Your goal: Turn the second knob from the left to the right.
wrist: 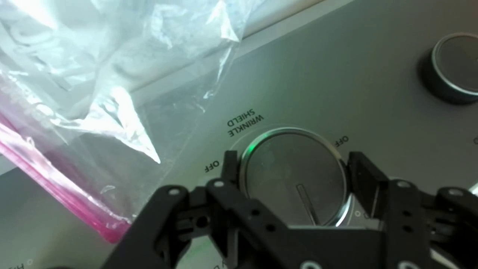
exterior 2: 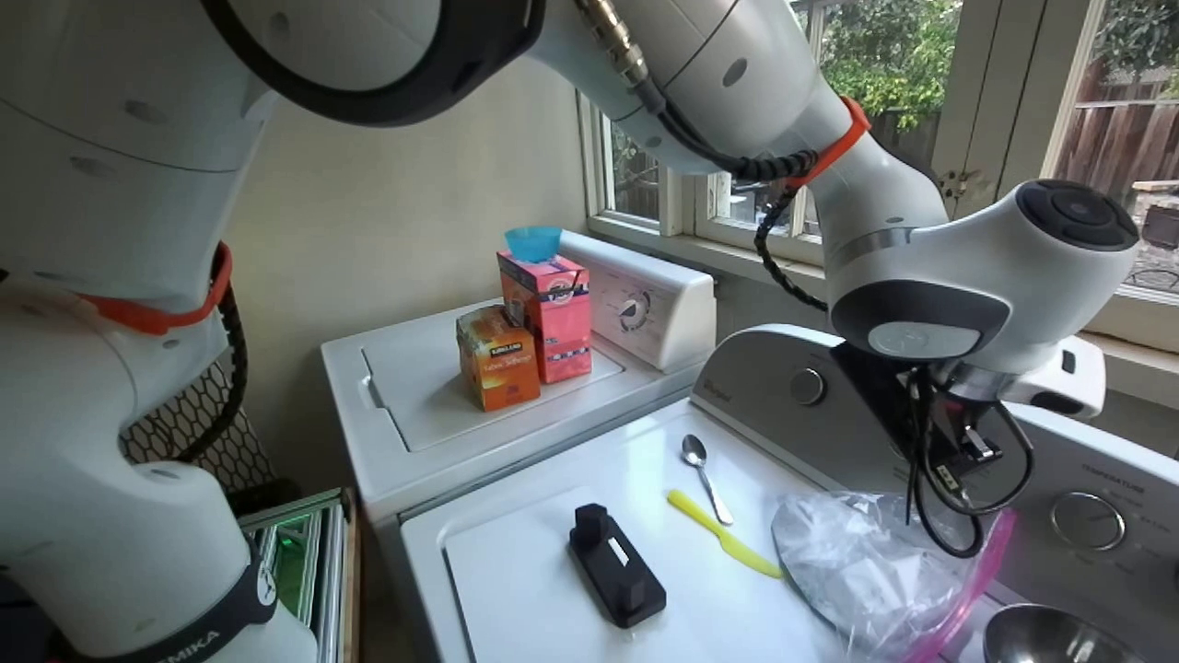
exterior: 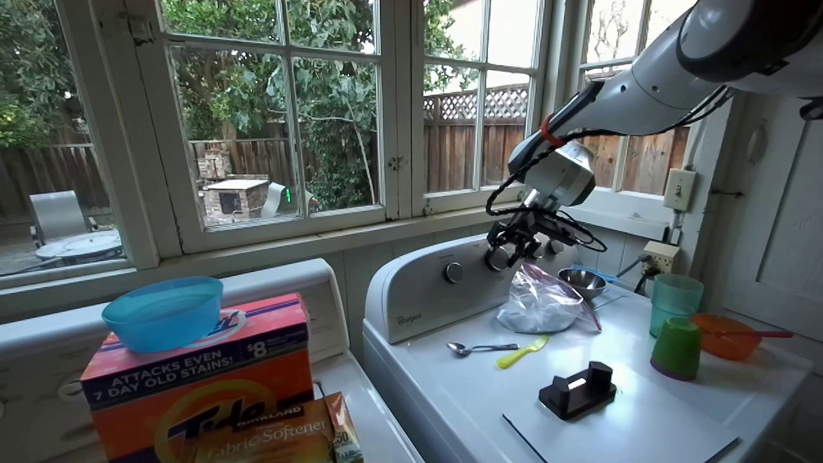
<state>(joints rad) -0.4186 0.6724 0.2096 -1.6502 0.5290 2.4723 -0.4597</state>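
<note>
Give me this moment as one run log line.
gripper: jaws against both sides of second knob from left | plastic bag: near gripper | turn: unconfirmed

Second knob from the left [wrist: 295,173]: round, flat grey face, bright metallic rim. Sat on the control panel [wrist: 317,93]. In the wrist view I saw its pointer mark aimed at five o'clock, green glint at ten, lower edge partly hidden.

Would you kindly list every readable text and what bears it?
"ATTACKS EVEN 7 DAY OLD STAINS!": Tide box
"$8": Tide box
"Tide": Tide box
"KIRKLAND": softener box
"Fabric Softener": softener box
"Whirlpool": dryer panel
"TEMPERATURE": dryer panel
"WRINKLE SHIELD": dryer panel, by second knob
"OFF": twice, by second knob
"EMIKA": robot base
Other markings: too small, blurred or cropped.
</note>
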